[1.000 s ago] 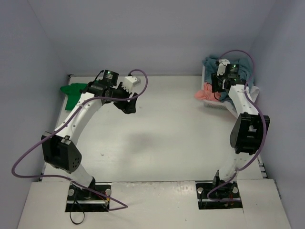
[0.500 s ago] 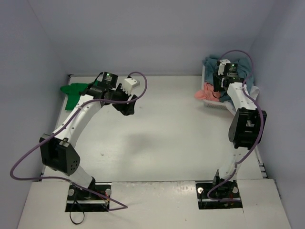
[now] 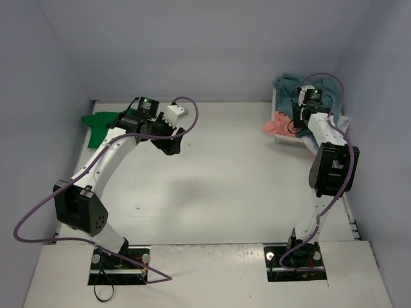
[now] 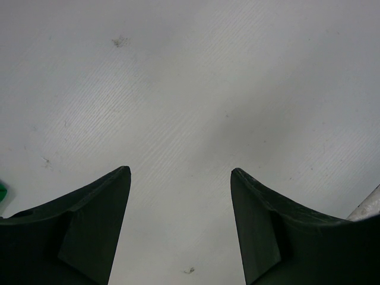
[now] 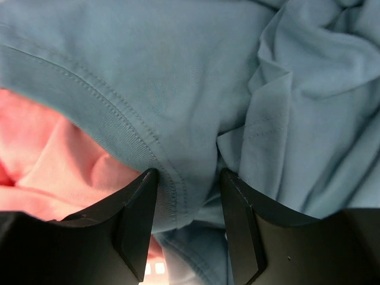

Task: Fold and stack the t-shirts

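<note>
Light blue cotton fills the right wrist view. The light blue t-shirt (image 5: 196, 77) lies rumpled on top of the heap in the white mesh basket (image 3: 290, 142) at the far right corner of the bench (image 3: 225, 186). The salmon pink t-shirt (image 5: 47, 166) sits under it and spills over the basket's left rim. The right jaws stand part open, down in the heap, straddling the blue shirt's stitched hem where it curls over the pink; cloth sits between them, but they are not pinched on it. The step in hand looks to be drawing one shirt out of the basket. To do it well, I judge, the jaws should close on the blue hem alone, deep enough to catch the doubled seam rather than a thin fold that could slip, with no pink in the bite. The lift should then be straight up and slow, so the shirt peels off the pile and the basket is not dragged along. The left jaws hang part open over bare bench, holding nothing, well away from the basket. A green t-shirt (image 3: 96, 125) lies at the far left edge, near that arm.
</note>
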Tool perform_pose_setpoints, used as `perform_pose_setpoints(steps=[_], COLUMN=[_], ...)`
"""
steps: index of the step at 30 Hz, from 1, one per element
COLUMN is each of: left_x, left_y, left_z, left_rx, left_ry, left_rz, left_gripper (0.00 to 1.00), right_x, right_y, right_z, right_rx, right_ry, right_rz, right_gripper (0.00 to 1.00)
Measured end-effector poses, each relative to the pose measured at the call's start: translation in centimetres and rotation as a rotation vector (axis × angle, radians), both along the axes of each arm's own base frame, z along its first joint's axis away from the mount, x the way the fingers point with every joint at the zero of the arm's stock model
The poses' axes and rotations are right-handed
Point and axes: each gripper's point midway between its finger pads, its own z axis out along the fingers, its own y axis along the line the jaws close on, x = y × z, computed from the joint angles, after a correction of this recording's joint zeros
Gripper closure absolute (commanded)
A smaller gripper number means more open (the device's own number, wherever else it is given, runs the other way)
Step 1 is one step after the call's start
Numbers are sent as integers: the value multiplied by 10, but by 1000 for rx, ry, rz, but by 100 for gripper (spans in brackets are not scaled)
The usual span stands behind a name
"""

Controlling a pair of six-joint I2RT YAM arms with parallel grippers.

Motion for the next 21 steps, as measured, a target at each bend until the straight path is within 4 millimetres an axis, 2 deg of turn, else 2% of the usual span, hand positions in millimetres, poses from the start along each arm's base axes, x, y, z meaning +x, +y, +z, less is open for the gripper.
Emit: perform_pose_setpoints(steps=[4, 6, 7, 8, 10, 21], left_x=[0, 0, 0, 0, 0, -1], left_y=[0, 0, 1, 1, 1, 11], left_z=[0, 0, 0, 0, 0, -11], left_rx=[0, 1, 1, 1, 1, 32], left_ry=[1, 0, 0, 0, 0, 15], left_rz=[0, 0, 1, 1, 3, 27], left_gripper=[37, 37, 37, 37, 37, 37], right_x=[-2, -2, -2, -1, -1, -1], right_y=[-3, -3, -3, -3, -3, -3], right_z=[-13, -14, -14, -14, -14, -10], right_rx=[2, 1, 1, -1, -5, 9], right_ry=[25, 25, 24, 24, 23, 16], right_rz=[-3, -1, 1, 4, 9, 21], right_gripper=[57, 63, 69, 84, 99, 100])
